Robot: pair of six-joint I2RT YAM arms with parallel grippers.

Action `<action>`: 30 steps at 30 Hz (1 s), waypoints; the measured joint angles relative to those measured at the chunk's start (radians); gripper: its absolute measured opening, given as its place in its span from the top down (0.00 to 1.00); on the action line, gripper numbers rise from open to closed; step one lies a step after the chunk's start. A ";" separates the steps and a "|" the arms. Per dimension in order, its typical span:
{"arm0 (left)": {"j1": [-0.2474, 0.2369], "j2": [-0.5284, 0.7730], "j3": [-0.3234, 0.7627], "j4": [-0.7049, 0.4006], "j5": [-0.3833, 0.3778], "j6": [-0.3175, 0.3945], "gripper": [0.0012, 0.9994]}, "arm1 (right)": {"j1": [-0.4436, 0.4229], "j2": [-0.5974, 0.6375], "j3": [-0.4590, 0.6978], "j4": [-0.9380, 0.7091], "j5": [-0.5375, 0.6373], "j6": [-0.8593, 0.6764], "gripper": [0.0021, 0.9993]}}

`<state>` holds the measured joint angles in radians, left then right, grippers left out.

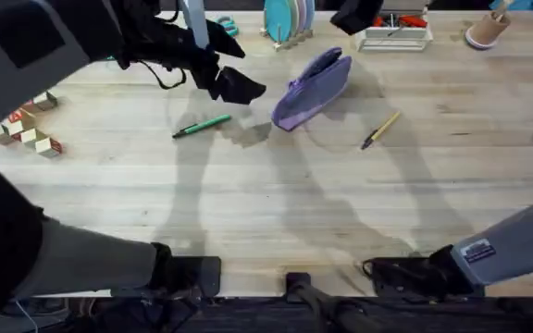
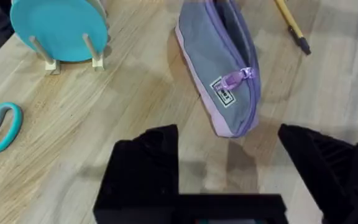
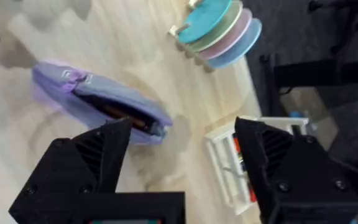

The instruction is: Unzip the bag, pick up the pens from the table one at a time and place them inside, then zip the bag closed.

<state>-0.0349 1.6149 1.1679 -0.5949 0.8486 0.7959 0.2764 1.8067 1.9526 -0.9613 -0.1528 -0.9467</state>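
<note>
- left gripper [image 2: 229, 146] hangs spread wide, nothing in it, just short of the bag's [image 2: 225, 74] zipper-pull end
- right gripper [image 3: 182, 146] spread wide too, empty
- bag mid-table [image 1: 276, 203], partly unzipped, green pen [image 1: 202, 126] left, tan pen [image 1: 380, 129] right

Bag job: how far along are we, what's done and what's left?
Done: the bag looks unzipped, its slot gaping dark in the right wrist view, zipper pull at one end. In hand: nothing; the left gripper hangs open near the bag and the right gripper is open and empty. Left: the green pen and yellow pen lie on the table, then zipping shut.
</note>
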 joint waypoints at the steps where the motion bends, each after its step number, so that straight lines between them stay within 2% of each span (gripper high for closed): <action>1: 0.000 0.000 0.000 0.000 0.000 0.000 0.01 | 0.000 0.000 0.000 0.016 0.000 -0.008 0.00; 7: 0.000 0.000 0.000 0.000 0.001 0.000 0.01 | 0.027 0.000 0.002 0.051 0.000 -0.108 0.00; 8: 0.000 0.000 0.000 0.000 0.001 0.000 0.01 | 0.034 0.000 0.002 0.051 0.000 -0.127 0.01; 9: 0.000 0.000 0.000 0.000 0.001 0.000 0.01 | 0.041 0.000 0.002 0.051 0.000 -0.147 0.07; 11: 0.000 0.000 0.000 0.000 0.001 0.000 0.01 | 0.056 0.000 0.002 0.047 0.000 -0.184 0.36; 12: 0.000 0.000 0.000 0.000 0.001 0.000 0.01 | 0.062 0.000 0.002 0.042 0.000 -0.204 0.48; 14: 0.000 0.000 0.000 0.000 0.001 0.000 0.01 | 0.072 0.000 0.002 0.025 0.000 -0.244 0.65; 16: 0.000 0.000 0.000 0.000 0.001 0.000 0.01 | 0.075 0.000 0.002 0.001 0.000 -0.283 0.91; 17: 0.000 0.000 0.000 0.000 0.001 0.000 0.01 | 0.075 0.000 0.002 -0.014 0.000 -0.296 0.95; 24: 0.000 0.000 0.000 0.000 0.001 0.000 0.01 | 0.074 0.011 0.004 -0.128 0.000 -0.380 0.97; 30: 0.000 0.000 0.000 0.000 0.001 0.000 0.01 | 0.074 0.095 0.008 -0.140 0.000 -0.397 0.97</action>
<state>-0.0349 1.6149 1.1679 -0.5952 0.8494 0.7956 0.3504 1.9017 1.9606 -1.1016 -0.1524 -1.3441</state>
